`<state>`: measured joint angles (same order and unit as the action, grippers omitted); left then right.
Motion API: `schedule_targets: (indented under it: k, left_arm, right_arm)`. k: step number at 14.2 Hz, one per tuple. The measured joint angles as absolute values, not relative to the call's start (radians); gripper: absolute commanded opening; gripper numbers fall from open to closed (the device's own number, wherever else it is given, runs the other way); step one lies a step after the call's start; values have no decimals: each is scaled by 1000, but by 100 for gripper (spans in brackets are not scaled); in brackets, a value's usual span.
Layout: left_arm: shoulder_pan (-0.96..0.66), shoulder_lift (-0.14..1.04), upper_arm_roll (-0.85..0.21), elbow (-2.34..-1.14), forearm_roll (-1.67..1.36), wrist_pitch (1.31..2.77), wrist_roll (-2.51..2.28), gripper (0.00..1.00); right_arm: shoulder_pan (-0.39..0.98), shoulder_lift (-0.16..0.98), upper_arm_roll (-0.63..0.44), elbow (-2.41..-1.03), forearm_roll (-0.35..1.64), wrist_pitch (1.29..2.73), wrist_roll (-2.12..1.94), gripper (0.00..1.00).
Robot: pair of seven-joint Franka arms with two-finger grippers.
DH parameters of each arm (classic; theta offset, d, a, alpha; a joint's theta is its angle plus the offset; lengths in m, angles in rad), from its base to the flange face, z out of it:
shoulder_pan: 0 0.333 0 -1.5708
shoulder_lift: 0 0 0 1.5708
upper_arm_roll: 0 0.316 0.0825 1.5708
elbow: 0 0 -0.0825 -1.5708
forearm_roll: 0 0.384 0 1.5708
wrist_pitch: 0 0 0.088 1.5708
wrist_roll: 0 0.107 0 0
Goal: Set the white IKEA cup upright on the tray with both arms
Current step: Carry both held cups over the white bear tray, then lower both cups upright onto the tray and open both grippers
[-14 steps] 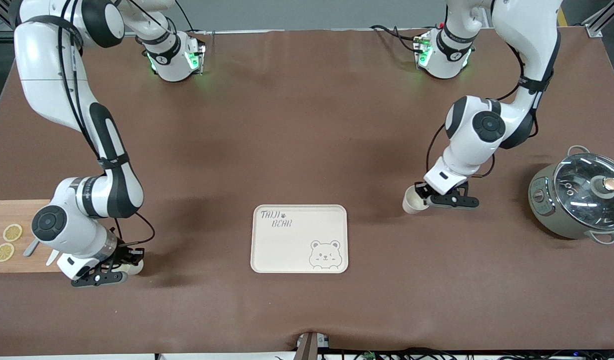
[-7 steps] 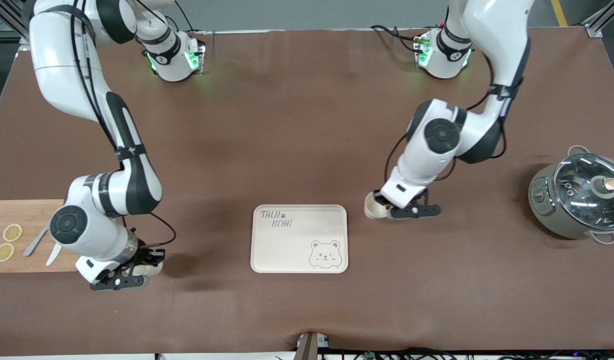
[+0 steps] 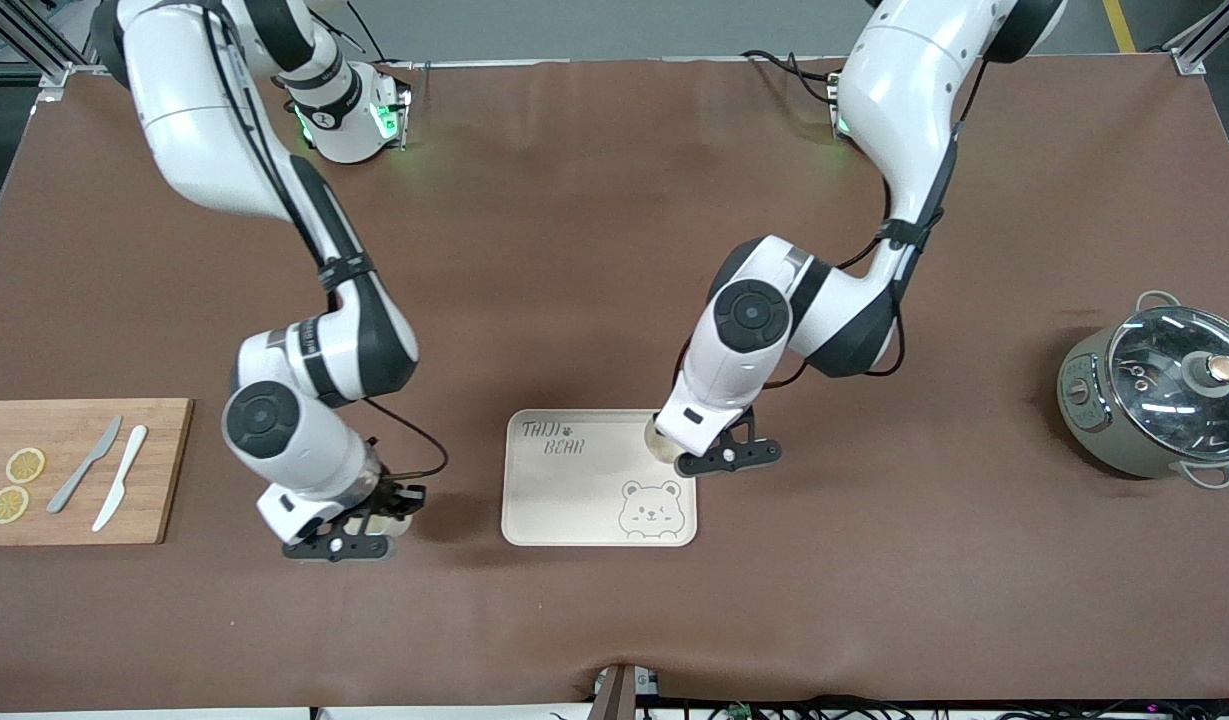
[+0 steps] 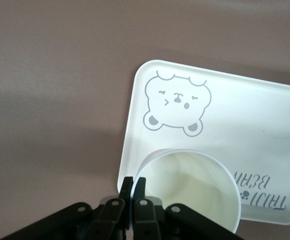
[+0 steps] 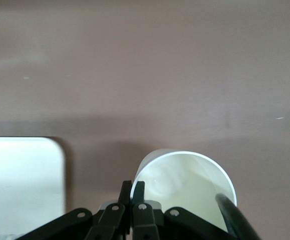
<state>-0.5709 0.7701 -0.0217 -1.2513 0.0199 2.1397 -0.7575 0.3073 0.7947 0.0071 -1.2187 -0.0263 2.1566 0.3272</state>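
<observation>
The cream tray point(image 3: 574, 500) with the bear drawing lies at the table's middle. My left gripper point(image 3: 671, 450) is shut on the rim of a white cup point(image 3: 655, 440) and holds it upright over the tray's edge toward the left arm's end. In the left wrist view its fingers point(image 4: 126, 186) pinch the cup's wall point(image 4: 190, 187) above the tray point(image 4: 255, 120). My right gripper point(image 3: 379, 515) is shut on the rim of a second white cup point(image 3: 388, 523), over the bare table beside the tray toward the right arm's end. The right wrist view shows that cup point(image 5: 185, 182) and a tray corner point(image 5: 24, 180).
A wooden cutting board point(image 3: 164, 470) with two lemon slices point(image 3: 16, 484), a grey knife and a white knife lies at the right arm's end. A pot with a glass lid point(image 3: 1159, 395) stands at the left arm's end. Brown table mat all round.
Both arms have carried their cups toward the tray. The left cup went from the bare table to over the tray's edge. The right arm has moved off the cutting board.
</observation>
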Motion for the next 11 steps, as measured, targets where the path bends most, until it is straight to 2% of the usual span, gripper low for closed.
schedule_targets:
  k: [4, 7, 10, 11]
  left_arm:
    - [-662, 861, 50, -1208, 20, 2200, -809, 0]
    - [-680, 929, 59, -1203, 20, 2282, -825, 0]
    - [-679, 940, 62, -1189, 20, 2294, -825, 0]
    - [-679, 941, 63, -1188, 20, 2294, -825, 35]
  right_arm:
    - [375, 842, 8, -1158, -26, 2157, 359, 0]
    - [427, 902, 9, -1100, -26, 2152, 454, 0]
    - [485, 947, 7, -1068, -26, 2150, 559, 0]
    - [498, 953, 6, -1064, -26, 2148, 585, 0]
